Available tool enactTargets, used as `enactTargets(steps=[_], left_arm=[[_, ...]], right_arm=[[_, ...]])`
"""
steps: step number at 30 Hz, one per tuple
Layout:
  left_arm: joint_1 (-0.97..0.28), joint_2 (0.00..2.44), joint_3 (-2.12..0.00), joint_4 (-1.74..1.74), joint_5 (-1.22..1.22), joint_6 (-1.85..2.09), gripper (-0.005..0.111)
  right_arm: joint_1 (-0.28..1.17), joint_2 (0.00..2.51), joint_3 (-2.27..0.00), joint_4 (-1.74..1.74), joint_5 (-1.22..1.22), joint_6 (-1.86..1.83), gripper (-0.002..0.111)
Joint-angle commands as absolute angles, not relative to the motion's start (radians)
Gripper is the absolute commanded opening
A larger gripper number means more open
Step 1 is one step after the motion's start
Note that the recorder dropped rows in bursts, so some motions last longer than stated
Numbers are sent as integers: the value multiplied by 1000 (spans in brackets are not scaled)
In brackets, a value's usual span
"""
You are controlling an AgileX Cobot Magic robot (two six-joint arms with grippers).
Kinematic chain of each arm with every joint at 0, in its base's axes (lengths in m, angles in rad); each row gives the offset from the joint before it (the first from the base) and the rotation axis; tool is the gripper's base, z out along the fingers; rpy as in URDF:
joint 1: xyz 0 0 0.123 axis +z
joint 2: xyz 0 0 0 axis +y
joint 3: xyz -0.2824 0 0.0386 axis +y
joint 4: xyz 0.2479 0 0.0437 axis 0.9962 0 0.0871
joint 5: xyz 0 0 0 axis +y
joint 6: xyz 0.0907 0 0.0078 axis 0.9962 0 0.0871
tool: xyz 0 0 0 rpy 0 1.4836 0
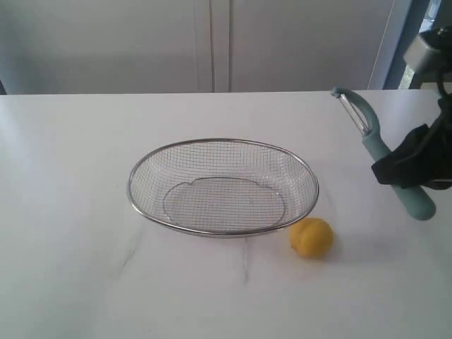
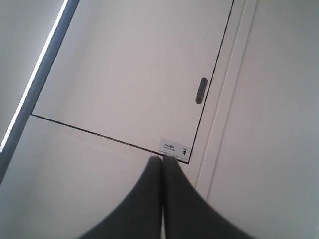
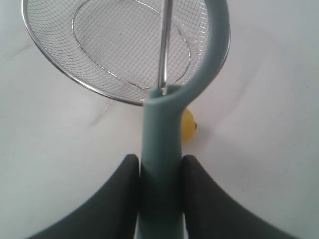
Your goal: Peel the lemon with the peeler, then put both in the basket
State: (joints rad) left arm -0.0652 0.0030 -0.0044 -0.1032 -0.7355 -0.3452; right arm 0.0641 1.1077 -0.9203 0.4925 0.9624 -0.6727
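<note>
A white table (image 1: pixel 70 282) stands before pale wall panels (image 1: pixel 296 42).

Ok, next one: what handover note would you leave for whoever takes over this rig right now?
Right gripper: shut on the peeler, by its handle, above the table.
Left gripper: shut, empty, aimed away from the table.
Lemon: on the table beside the basket, seemingly unpeeled. Basket empty.
Done: peeler in hand.
To do: peel, then put both in the basket.
</note>
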Motion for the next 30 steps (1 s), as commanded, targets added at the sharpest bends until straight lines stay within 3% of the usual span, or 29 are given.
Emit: enactTargets(steps=[1, 14, 30], left_arm=[[-70, 0, -4, -152, -704, -279, 0], [-70, 224, -198, -125, -677, -291, 0], [-108, 545, -251, 96, -575, -397, 0]], right_arm=[[58, 1099, -919, 501, 947, -668, 0], [58, 1099, -919, 503, 944, -668, 0], [58, 1099, -919, 503, 938, -650, 0]])
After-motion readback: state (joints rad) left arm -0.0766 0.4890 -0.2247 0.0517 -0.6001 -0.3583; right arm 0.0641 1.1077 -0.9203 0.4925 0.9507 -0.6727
